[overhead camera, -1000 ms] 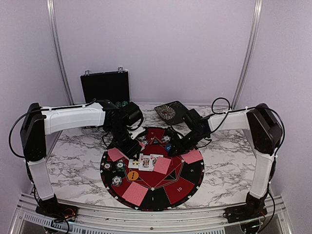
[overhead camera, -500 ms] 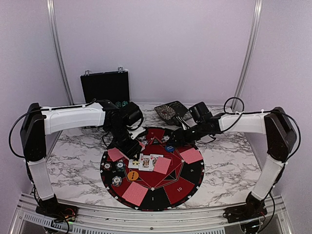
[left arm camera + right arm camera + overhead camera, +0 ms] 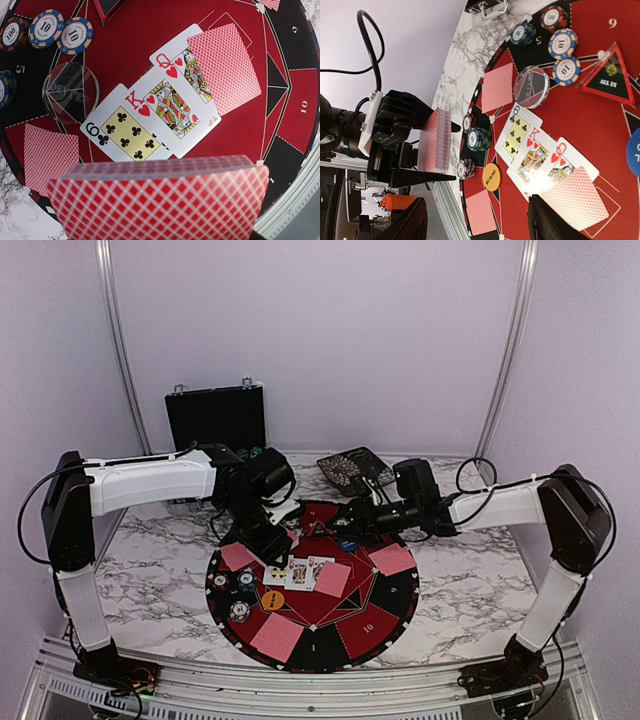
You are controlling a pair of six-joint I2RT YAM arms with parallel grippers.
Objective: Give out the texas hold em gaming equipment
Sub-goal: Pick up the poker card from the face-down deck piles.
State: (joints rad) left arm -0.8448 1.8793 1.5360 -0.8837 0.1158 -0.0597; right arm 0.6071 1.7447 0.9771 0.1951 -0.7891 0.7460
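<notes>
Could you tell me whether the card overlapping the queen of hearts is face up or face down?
Face down: the card shows its red lattice back, partly covering the queen of hearts.

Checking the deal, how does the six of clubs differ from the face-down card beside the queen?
The six of clubs lies face up, white with black pips; the face-down card shows a red lattice back. The six sits beside the king at one end of the row; the face-down card overlaps the queen at the other. Both lie flat on the mat.
</notes>
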